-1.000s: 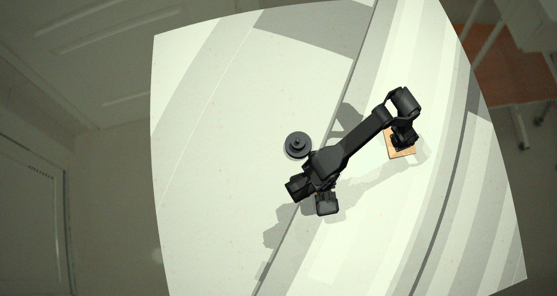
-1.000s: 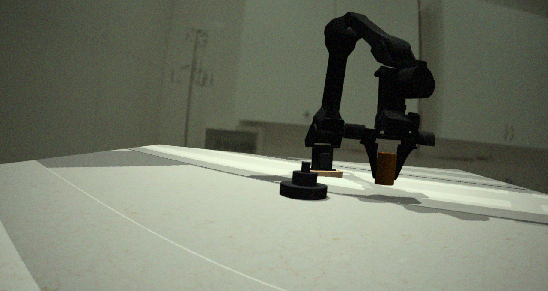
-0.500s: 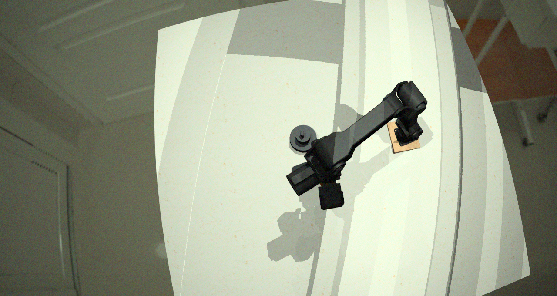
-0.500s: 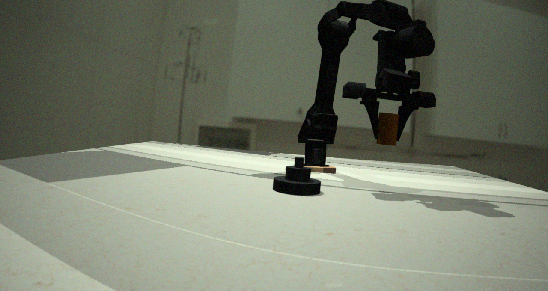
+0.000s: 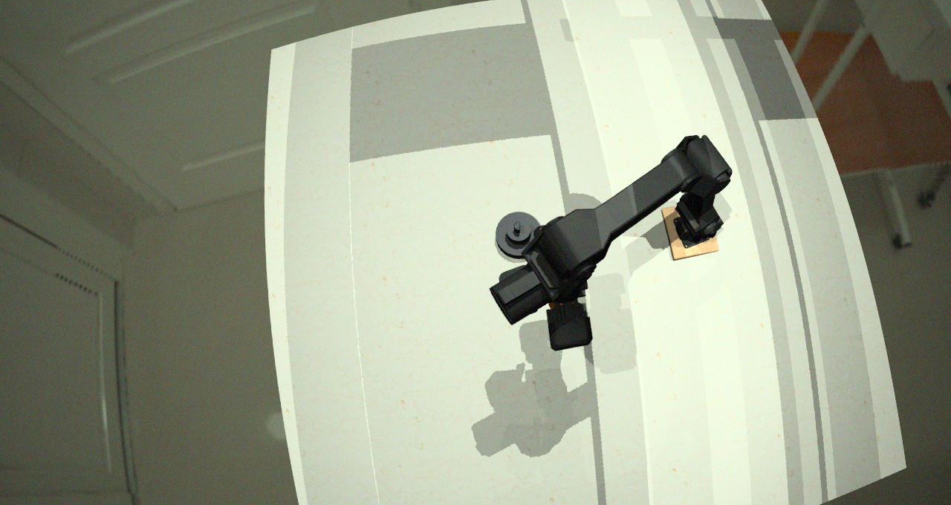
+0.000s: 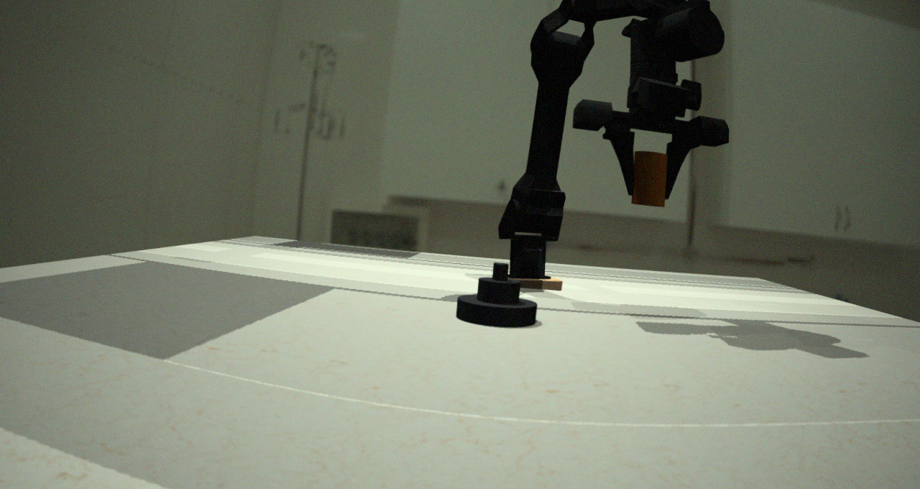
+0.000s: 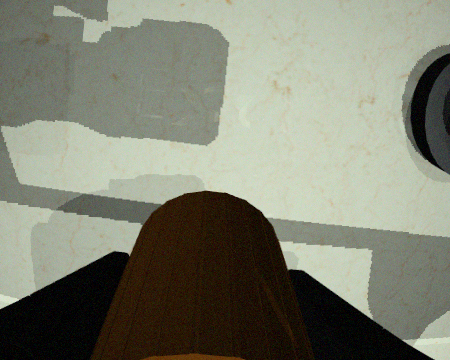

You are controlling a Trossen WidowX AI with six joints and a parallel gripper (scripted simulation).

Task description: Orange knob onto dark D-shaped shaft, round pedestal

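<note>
- top view: the pedestal (image 5: 504, 246) (image 6: 497, 311) (image 7: 436, 125) and its shaft (image 5: 516, 226) (image 6: 499, 271) stood well in from every edge of the tabletop (image 5: 432, 236) (image 6: 386, 383) (image 7: 310, 155); orange slivers of the knob (image 5: 553, 305) (image 6: 650, 178) (image 7: 205, 280) showed under the arm (image 5: 638, 193) (image 6: 548, 125).
- exterior view: the hand (image 5: 565, 304) (image 6: 650, 196) (image 7: 207, 278) was clamped on the upright knob, well above the tabletop; its lower end poked out below the fingertips.
- wrist view: the knob looked stiff, probably light; opposite sides seemed the right hold, though smooth walls might slip in twisting.

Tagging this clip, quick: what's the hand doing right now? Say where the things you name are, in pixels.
Hand (image 6: 650, 193) (image 7: 207, 278): closed on the orange knob (image 6: 650, 178) (image 7: 205, 280), holding it up off the table (image 5: 432, 236) (image 6: 360, 370) (image 7: 310, 150).
</note>
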